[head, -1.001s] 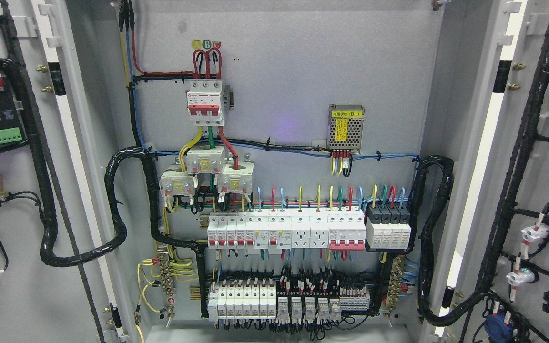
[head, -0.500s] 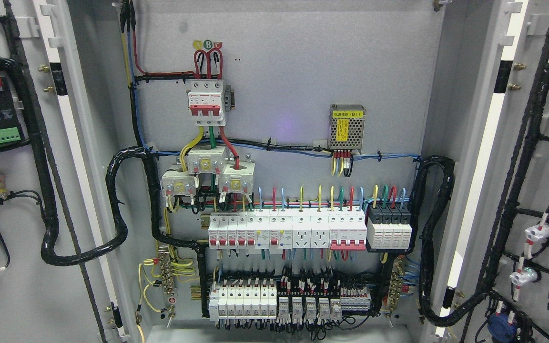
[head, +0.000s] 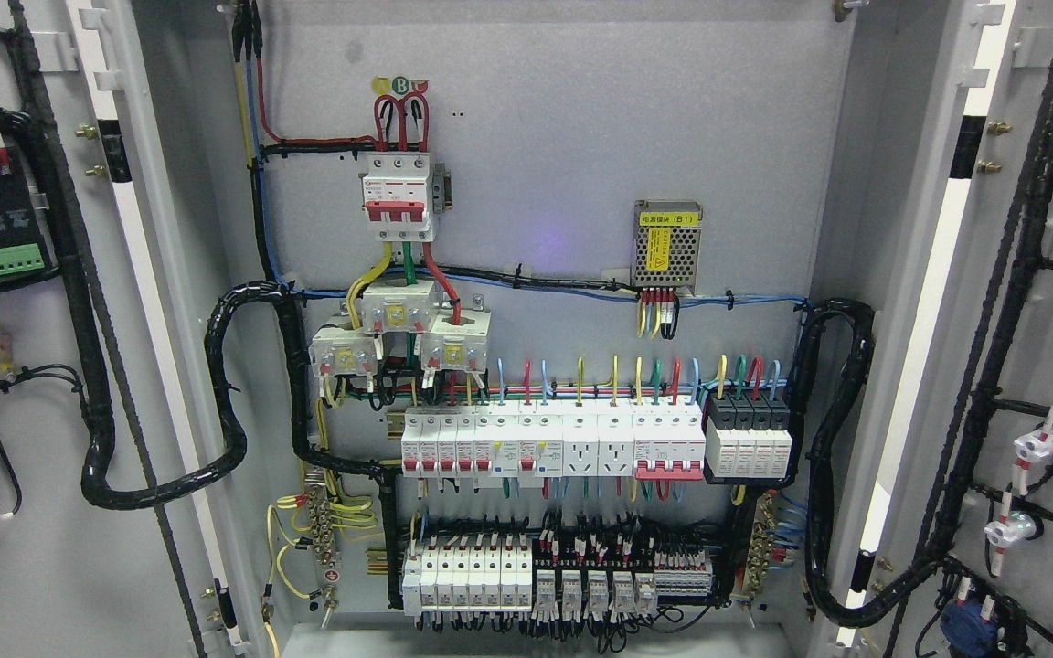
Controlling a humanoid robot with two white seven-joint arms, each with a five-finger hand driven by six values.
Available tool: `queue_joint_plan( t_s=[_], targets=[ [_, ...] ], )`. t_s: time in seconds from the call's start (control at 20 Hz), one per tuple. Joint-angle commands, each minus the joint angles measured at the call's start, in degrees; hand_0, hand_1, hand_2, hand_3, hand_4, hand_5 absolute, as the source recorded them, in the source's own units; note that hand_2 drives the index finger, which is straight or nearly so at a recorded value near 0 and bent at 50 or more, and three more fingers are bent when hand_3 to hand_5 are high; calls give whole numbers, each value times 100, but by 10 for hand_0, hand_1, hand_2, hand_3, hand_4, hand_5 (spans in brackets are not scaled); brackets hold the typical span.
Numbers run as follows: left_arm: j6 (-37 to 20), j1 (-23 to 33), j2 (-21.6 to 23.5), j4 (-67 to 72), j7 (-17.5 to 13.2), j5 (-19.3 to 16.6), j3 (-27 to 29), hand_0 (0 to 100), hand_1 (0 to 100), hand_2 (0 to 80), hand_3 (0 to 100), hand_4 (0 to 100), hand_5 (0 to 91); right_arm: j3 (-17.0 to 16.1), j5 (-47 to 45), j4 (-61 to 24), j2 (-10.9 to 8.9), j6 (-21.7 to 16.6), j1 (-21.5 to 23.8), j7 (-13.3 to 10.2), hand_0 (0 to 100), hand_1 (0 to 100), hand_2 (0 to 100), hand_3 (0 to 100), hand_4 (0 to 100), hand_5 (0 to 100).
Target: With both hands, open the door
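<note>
Because both leaves of the cabinet stand swung wide, the left door and the right door flank the mounting panel with their inner faces turned to the camera, and the opening step appears to be at or near completion. Neither robot hand is in view, so whether the fingers are apart, together or clamped on anything cannot be told. If any move remains, it would call for no more than a release of each door edge and withdrawal of the arms clear of the wiring. Both doors are flat sheet metal in matte grey paint, each carrying black wrapped cable looms clipped along its inner face. On the mounting panel, upper left of centre, sits a white three-pole main breaker with red toggles. To the right of the breaker is a small perforated metal power supply with a yellow label. Below it runs a row of white moulded miniature breakers, ended by a black-topped module block. Lower still is a second rail of white and black terminal devices.
</note>
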Motion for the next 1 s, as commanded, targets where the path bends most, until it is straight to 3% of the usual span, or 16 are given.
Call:
queue_joint_plan(
  t_s=[0.0, 0.3, 0.7, 0.95],
  targets=[
    [-429, 423, -402, -1532, 13, -7, -384, 120, 389, 0, 0, 0, 0, 6, 19, 11, -39, -172, 31, 9, 120, 389, 0, 0, 0, 0],
    [-420, 933, -596, -2096, 13, -15, -902, 120, 389, 0, 0, 0, 0, 577, 27, -252, -65, -487, 40, 27, 120, 389, 0, 0, 0, 0],
    [-350, 1382, -596, -2228, 13, -77, -1886, 120, 389, 0, 0, 0, 0, 604, 36, -341, -39, -717, 84, 27, 120, 389, 0, 0, 0, 0],
    [834, 1505, -605, -2237, 13, -147, -2362, 120, 389, 0, 0, 0, 0, 525, 27, -349, -30, -725, 57, 27, 120, 389, 0, 0, 0, 0]
  ],
)
